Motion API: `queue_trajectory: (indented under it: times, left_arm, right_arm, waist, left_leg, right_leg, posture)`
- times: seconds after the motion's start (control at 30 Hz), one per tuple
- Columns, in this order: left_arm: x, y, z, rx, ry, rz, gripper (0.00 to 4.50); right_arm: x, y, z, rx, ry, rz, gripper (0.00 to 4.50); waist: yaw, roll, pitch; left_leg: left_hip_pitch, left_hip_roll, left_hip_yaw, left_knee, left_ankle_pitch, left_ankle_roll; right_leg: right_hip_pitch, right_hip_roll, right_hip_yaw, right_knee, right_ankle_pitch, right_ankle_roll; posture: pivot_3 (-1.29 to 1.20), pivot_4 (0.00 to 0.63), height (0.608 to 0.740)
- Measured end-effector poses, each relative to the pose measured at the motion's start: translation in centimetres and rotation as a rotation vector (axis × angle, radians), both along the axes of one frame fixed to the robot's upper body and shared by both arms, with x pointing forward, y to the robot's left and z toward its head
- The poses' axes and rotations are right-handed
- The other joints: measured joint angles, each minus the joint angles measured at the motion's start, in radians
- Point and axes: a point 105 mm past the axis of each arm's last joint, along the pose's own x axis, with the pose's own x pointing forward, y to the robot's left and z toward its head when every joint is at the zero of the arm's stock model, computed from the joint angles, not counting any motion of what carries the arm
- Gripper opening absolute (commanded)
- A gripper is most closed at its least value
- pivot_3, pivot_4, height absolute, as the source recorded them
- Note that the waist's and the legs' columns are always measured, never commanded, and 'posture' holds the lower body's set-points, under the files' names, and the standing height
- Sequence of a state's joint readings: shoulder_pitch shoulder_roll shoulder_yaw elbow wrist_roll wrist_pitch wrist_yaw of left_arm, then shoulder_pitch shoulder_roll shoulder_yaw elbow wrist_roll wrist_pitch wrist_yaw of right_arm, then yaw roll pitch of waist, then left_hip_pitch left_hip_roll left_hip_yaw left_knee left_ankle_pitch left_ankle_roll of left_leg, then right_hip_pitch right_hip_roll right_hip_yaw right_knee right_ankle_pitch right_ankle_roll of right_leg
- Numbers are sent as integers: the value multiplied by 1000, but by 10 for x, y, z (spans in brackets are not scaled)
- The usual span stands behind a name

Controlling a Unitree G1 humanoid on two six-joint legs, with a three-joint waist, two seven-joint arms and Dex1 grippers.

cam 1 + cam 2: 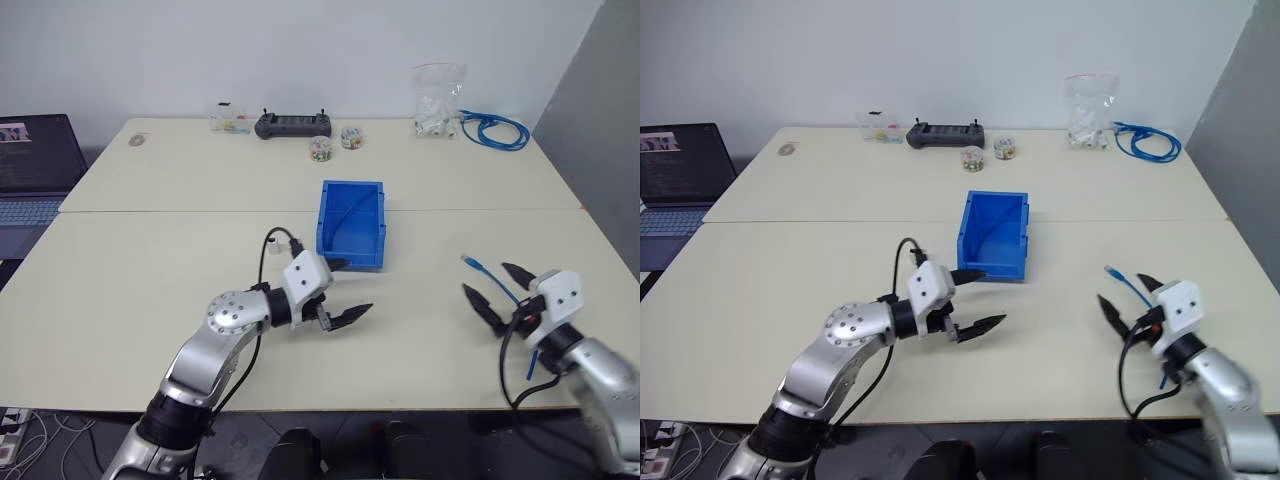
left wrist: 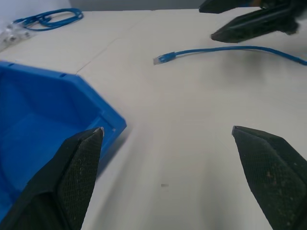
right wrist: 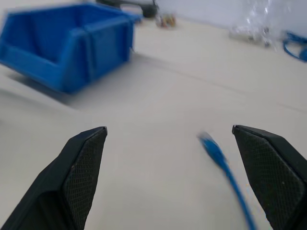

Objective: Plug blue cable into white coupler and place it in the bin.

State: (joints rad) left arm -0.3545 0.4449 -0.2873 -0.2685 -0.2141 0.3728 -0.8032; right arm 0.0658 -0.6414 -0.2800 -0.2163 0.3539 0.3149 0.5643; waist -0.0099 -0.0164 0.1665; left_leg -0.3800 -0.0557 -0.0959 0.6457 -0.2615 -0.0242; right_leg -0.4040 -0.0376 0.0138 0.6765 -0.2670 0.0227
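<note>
The blue cable [image 1: 497,283] is found on the counter [image 1: 150,260] at the robot's right, its clear-plugged end [image 2: 158,59] pointed back toward the middle of the counter and its length running away beneath the right gripper [image 1: 497,287]. That gripper is held wide open with nothing in it, directly over the cable's near stretch, and the cable's long axis is seen to lie roughly along the line the gripper points. The left gripper [image 1: 342,291] is likewise spread open and empty, set just in front of the bin [image 1: 352,225], well apart from the cable. The right arm is therefore judged the nearer one for a pickup. The white coupler can be made out on the counter just left of the bin; a clear bag of white parts [image 1: 437,100] is noted at the far edge beside a coiled blue bundle [image 1: 493,130].
</note>
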Motion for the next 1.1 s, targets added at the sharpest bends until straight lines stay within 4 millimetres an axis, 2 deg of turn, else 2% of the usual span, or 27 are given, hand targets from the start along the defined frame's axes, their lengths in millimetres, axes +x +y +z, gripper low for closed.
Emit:
queue_trajectory:
  times: [0.1,0.2,0.33,0.57,0.73,0.83,1.1]
  left_arm:
    - [-1,-15,7,9,-17,-57,4500]
    - [-3,-21,6,28,-18,-85,4500]
    - [-5,-24,4,35,-2,-103,4500]
    - [-6,-30,7,29,-4,-114,4500]
    - [-5,-30,6,32,4,-112,4500]
    - [-6,-30,5,34,10,-113,4500]
    - [-7,-28,3,47,30,-126,4500]
  right_arm:
    - [17,-30,-10,-49,161,-58,4446]
    - [32,-40,-17,-29,251,-78,4446]
    - [39,-35,-27,-14,337,-4,4446]
    - [51,-30,-24,9,385,92,4446]
    - [54,-31,-23,-8,408,105,3466]
    - [55,-30,-23,-42,413,122,2605]
    - [57,-24,-24,-93,397,183,698]
  waist:
    - [-7,0,0]
    - [-16,-1,0]
    - [-17,-1,1]
    - [-19,-1,1]
    - [-19,-1,1]
    - [-19,-2,1]
    - [-20,-2,1]
  left_leg:
    - [0,1,1,-1,0,0]
    - [0,2,1,-1,0,0]
    - [0,1,1,0,0,0]
    - [0,1,2,1,0,0]
    - [0,1,1,1,0,0]
    - [0,1,1,1,0,0]
    - [0,1,2,1,0,0]
  right_leg:
    - [0,0,1,0,1,-2]
    - [0,0,0,1,3,-5]
    - [0,0,0,1,3,-4]
    - [0,0,1,1,3,-4]
    - [0,0,1,1,3,-4]
    - [0,0,1,1,3,-4]
    - [0,0,1,1,3,-4]
  posture:
    - [0,150,740]
    - [0,150,740]
    - [0,150,740]
    - [0,150,740]
    - [0,150,740]
    - [0,150,740]
    - [0,150,740]
